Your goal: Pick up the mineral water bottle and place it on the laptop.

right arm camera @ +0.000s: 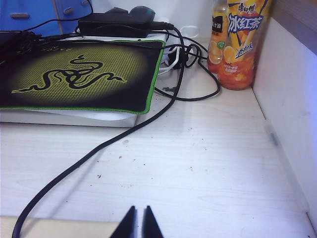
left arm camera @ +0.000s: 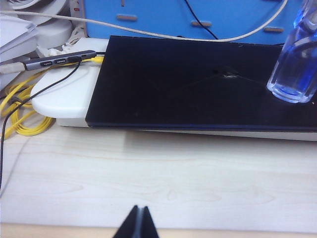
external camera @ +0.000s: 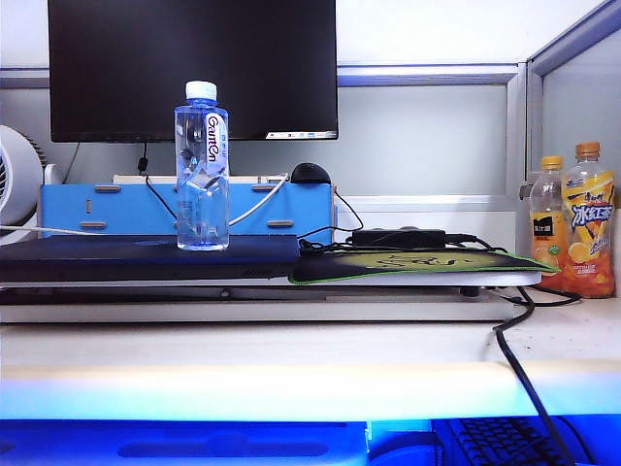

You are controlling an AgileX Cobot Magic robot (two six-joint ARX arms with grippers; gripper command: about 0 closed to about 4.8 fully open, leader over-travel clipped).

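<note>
Already the mineral water bottle (external camera: 202, 167) stood upright on the laptop (external camera: 146, 258), near its right part, so we judged the placing done and the step in hand to be keeping clear of it. We saw the left gripper (left arm camera: 138, 222) low over the bare desk in front of the laptop, its fingers pressed together and grasping nothing. The right gripper (right arm camera: 137, 223) hung over the desk beside the mouse pad (right arm camera: 79, 74), nearly clenched and likewise empty. Doing this well meant, in our view, holding both arms back so that neither brushed the tall, tippable bottle or snagged the black cable (right arm camera: 104, 146). We read "Ganten" on the bottle's label. The orange drink bottle (right arm camera: 239, 44) bore Chinese characters, apparently 冰红茶; the mouse pad showed a black snake emblem.
</note>
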